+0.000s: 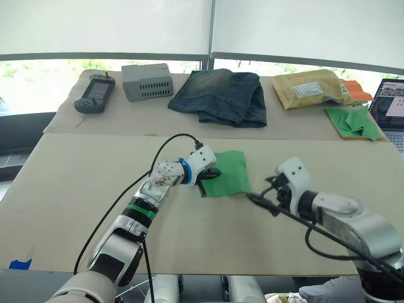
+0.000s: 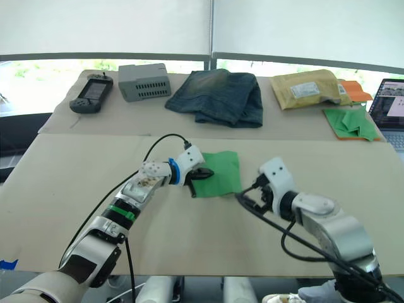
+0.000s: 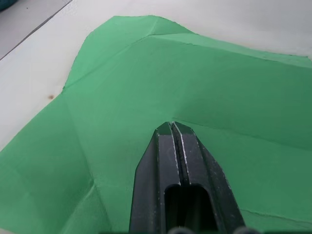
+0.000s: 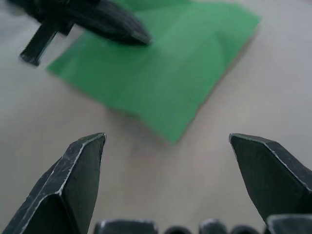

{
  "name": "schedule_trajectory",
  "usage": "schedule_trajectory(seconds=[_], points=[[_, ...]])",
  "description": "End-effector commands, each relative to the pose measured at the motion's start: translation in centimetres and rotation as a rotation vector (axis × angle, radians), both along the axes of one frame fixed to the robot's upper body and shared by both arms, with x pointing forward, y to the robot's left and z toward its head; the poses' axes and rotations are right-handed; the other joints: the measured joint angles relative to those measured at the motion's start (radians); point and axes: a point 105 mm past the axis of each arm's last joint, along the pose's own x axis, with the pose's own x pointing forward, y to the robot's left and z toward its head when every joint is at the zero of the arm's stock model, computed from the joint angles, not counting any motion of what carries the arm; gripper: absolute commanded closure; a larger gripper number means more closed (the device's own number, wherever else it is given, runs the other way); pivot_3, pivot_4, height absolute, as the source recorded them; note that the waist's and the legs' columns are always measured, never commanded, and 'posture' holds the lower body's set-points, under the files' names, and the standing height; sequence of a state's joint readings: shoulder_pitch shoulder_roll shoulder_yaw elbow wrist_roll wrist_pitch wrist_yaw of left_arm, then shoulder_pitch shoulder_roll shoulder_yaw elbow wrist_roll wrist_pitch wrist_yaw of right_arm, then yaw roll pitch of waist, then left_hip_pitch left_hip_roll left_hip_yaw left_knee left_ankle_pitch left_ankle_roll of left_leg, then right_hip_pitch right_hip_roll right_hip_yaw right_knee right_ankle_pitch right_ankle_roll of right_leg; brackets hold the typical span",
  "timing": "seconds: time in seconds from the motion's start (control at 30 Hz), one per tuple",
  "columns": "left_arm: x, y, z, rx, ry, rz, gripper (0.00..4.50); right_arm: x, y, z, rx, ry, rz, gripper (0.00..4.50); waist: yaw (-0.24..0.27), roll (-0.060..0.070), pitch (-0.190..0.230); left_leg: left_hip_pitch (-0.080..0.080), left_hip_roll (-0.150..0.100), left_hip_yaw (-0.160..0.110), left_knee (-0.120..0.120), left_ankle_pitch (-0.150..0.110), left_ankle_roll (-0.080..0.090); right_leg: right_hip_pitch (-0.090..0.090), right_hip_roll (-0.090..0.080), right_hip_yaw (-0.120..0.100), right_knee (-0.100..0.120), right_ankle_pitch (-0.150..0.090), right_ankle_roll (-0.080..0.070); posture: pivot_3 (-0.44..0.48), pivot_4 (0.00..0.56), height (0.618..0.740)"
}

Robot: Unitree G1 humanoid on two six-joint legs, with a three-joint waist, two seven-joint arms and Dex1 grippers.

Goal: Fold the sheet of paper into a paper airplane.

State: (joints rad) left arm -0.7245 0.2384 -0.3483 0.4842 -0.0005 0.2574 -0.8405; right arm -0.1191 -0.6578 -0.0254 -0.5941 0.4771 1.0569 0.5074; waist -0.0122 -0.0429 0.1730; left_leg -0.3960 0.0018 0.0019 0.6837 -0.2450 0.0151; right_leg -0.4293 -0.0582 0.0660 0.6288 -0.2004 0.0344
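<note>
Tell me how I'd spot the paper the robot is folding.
On the near table, the sheet of paper lies flat between the two grippers, with the shut left gripper's tips on it, well inside its edge. Unlike the heap of green papers on the far table, it is a single sheet.

Matt paper, matt desk, hard plastic

Thin bright green sheet of paper, matt, smooth, marked by sharp crease lines. Beige desk, dull and even, faintly speckled. Black fingers of left hand, smooth plastic with slight sheen along edges; right hand likewise, ridged. Faded blue denim cloth, soft and rumpled. Yellowish padded mailer, crinkled, slightly glossy. Grey plastic box, matt.
</note>
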Motion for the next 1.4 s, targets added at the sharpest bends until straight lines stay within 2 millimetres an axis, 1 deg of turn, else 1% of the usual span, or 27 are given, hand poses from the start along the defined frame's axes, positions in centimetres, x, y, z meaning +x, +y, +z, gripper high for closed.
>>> schedule_trajectory(seconds=[0.03,0.07,0.13,0.2,0.23,0.37,0.53,0.6,0.63,0.67,0.7,0.8,0.83,0.87,0.9,0.97,1.0,1.07,1.23,1.33,1.4], points=[[-0.7,0.0,-1.9,0.045,0.046,-0.006,4.49,-0.2,0.4,0.4,0.025,-0.013,-0.011,0.0,-0.001,0.0,0.0,0.003,0.0,0.0,0.0,0.0,0.0,0.003,0.0,0.0,-0.001,-0.001,0.002,0.0,0.15,0.728],[-0.7,-0.1,-1.8,0.042,0.043,-0.008,4.49,-0.1,0.4,0.2,0.022,-0.013,-0.019,0.0,-0.001,0.0,0.0,0.007,0.0,0.0,0.0,0.0,0.001,0.007,0.0,0.0,-0.001,-0.005,0.008,0.0,0.15,0.728],[-0.7,-0.2,-1.6,0.036,0.04,-0.011,4.49,1.0,-0.1,-0.2,0.009,-0.054,-0.083,0.0,-0.001,0.0,-0.001,0.007,0.0,0.0,0.0,0.0,0.001,0.007,0.0,0.0,-0.001,-0.005,0.009,0.0,0.15,0.728],[-0.7,-0.3,-1.6,0.033,0.038,-0.016,4.49,1.6,-0.4,-0.3,-0.024,-0.101,-0.1,0.0,0.0,0.001,-0.001,0.007,0.0,0.0,0.0,0.0,0.001,0.007,0.0,0.0,-0.001,-0.005,0.008,0.0,0.15,0.728],[-0.8,-0.3,-1.5,0.032,0.037,-0.018,4.49,1.8,-0.5,-0.4,-0.013,-0.103,-0.115,0.0,0.0,0.001,-0.001,0.007,0.0,0.0,0.0,0.0,0.001,0.007,0.0,0.0,-0.001,-0.005,0.009,0.0,0.15,0.728],[-1.0,-0.3,-1.4,0.028,0.034,-0.029,4.49,1.9,-0.7,-0.6,-0.013,-0.111,-0.112,0.0,0.0,0.001,-0.001,0.007,-0.001,0.0,0.0,-0.001,0.001,0.007,-0.001,0.0,-0.001,-0.005,0.008,0.0,0.15,0.728],[-0.8,-0.3,-1.3,0.025,0.028,-0.026,4.49,1.3,-0.5,-0.4,-0.042,-0.111,-0.05,0.0,0.0,0.001,-0.001,0.007,-0.001,0.0,0.0,-0.001,0.001,0.007,-0.001,0.0,-0.001,-0.005,0.009,0.0,0.15,0.728],[-0.8,-0.3,-1.2,0.024,0.025,-0.025,4.5,1.1,-0.5,-0.1,-0.049,-0.114,-0.019,0.55,0.0,0.001,-0.001,0.007,-0.001,0.0,0.0,-0.001,0.001,0.007,-0.001,0.0,-0.001,-0.005,0.009,0.0,0.15,0.728],[-0.7,-0.3,-1.2,0.024,0.021,-0.026,4.5,0.7,-0.4,-0.3,-0.066,-0.095,0.025,0.86,0.0,0.001,-0.001,0.006,-0.001,0.0,0.0,-0.001,0.001,0.007,-0.001,0.0,-0.001,-0.005,0.009,0.0,0.15,0.728],[-0.7,-0.3,-1.2,0.023,0.019,-0.026,4.5,0.5,-0.4,-0.4,-0.067,-0.085,0.04,1.26,0.0,0.001,-0.001,0.006,-0.001,0.0,0.0,-0.001,0.001,0.007,-0.001,0.0,-0.001,-0.005,0.009,0.0,0.15,0.728],[-0.7,-0.3,-1.1,0.022,0.016,-0.026,4.5,0.5,-0.3,-0.5,-0.06,-0.079,0.045,1.57,0.0,0.001,-0.001,0.006,-0.001,0.0,0.0,-0.001,0.001,0.007,-0.001,0.0,-0.001,-0.006,0.009,0.0,0.15,0.728],[-0.5,-0.3,-1.0,0.019,0.004,-0.021,4.5,0.2,0.4,-0.9,-0.025,-0.048,0.087,2.61,0.0,0.001,-0.001,0.007,-0.001,0.0,0.0,-0.001,0.001,0.007,-0.001,0.0,-0.002,-0.006,0.009,0.0,0.15,0.728],[-0.5,-0.3,-0.9,0.015,0.002,-0.015,4.5,0.2,0.6,-1.1,-0.011,-0.039,0.088,2.9,0.0,0.001,-0.001,0.007,-0.001,0.0,0.0,-0.001,0.001,0.007,-0.001,0.0,-0.001,-0.006,0.009,0.0,0.15,0.728],[-0.4,-0.2,-0.8,0.01,0.002,-0.008,4.5,0.2,0.9,-1.2,-0.004,-0.036,0.092,3.3,0.0,0.001,-0.001,0.007,-0.001,0.0,0.0,-0.001,0.001,0.007,-0.001,0.0,-0.001,-0.006,0.009,0.0,0.15,0.728],[-0.4,-0.2,-0.7,0.005,0.003,-0.005,4.5,0.4,1.1,-1.3,0.009,-0.044,0.081,3.59,0.0,0.001,-0.001,0.007,-0.001,0.0,0.0,-0.001,0.001,0.007,-0.001,0.0,-0.002,-0.006,0.009,0.0,0.15,0.728],[-0.4,-0.2,-0.7,0.001,0.003,-0.002,4.5,0.9,1.2,-1.4,0.031,-0.054,0.049,4.33,0.0,0.001,-0.001,0.006,-0.001,0.0,0.0,-0.001,0.001,0.007,-0.001,0.0,-0.002,-0.006,0.009,0.0,0.15,0.728],[-0.4,-0.3,-0.4,-0.015,-0.006,-0.007,4.5,1.1,1.3,-1.6,0.035,-0.055,0.037,4.46,0.0,0.001,-0.001,0.006,-0.001,0.0,0.0,-0.001,0.001,0.007,-0.001,0.0,-0.001,-0.006,0.009,0.0,0.15,0.728],[-0.6,-0.5,0.0,-0.043,-0.008,-0.014,4.5,1.7,1.2,-2.0,0.039,-0.071,0.01,4.46,0.0,0.001,-0.001,0.006,-0.001,0.0,0.0,-0.001,0.001,0.006,-0.001,0.0,-0.001,-0.006,0.009,0.0,0.15,0.728],[-0.9,-0.7,0.1,-0.042,-0.012,-0.038,4.5,1.8,1.3,-2.7,0.053,-0.089,0.001,4.46,-0.001,0.001,-0.001,0.007,-0.001,0.0,0.0,-0.001,0.001,0.007,-0.001,0.0,-0.002,-0.006,0.009,0.0,0.15,0.728],[-1.0,-0.4,-0.2,-0.015,-0.007,-0.044,4.5,2.3,1.2,-2.2,0.085,-0.148,-0.026,4.46,-0.001,0.001,-0.001,0.007,-0.001,0.0,0.0,-0.001,0.001,0.006,-0.001,0.0,-0.001,-0.006,0.009,0.0,0.15,0.728],[-1.3,-0.2,-0.5,0.008,0.002,-0.059,4.5,2.6,1.4,-1.4,0.11,-0.187,-0.026,4.46,-0.002,0.001,-0.001,0.007,-0.001,0.0,0.0,-0.001,0.001,0.006,-0.001,0.0,-0.001,-0.006,0.009,0.0,0.15,0.728]])
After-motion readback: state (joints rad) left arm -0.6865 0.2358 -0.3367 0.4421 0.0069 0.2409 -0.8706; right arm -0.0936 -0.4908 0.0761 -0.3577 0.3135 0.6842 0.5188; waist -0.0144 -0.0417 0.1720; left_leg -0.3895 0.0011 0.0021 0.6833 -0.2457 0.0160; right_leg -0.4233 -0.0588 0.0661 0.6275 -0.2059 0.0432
